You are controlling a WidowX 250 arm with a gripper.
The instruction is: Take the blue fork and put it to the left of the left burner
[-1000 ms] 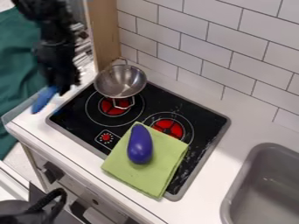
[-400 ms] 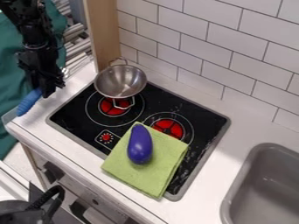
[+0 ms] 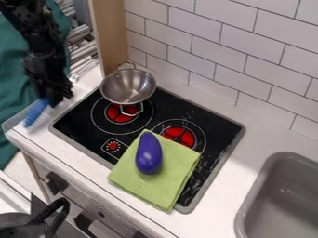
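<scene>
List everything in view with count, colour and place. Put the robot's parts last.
Fork: one, blue, in the hand, left of the left burner
Burners: two, red, on the stove
Stove: one, black, set in the counter
Pot: one, silver, partly over the left burner
Eggplant: one, purple, on the cloth
Cloth: one, green, stove front
Counter: one, white, around stove
Sink: one, grey, right
Arm: one, black, upper left
Hand: one, black, at arm's end
</scene>
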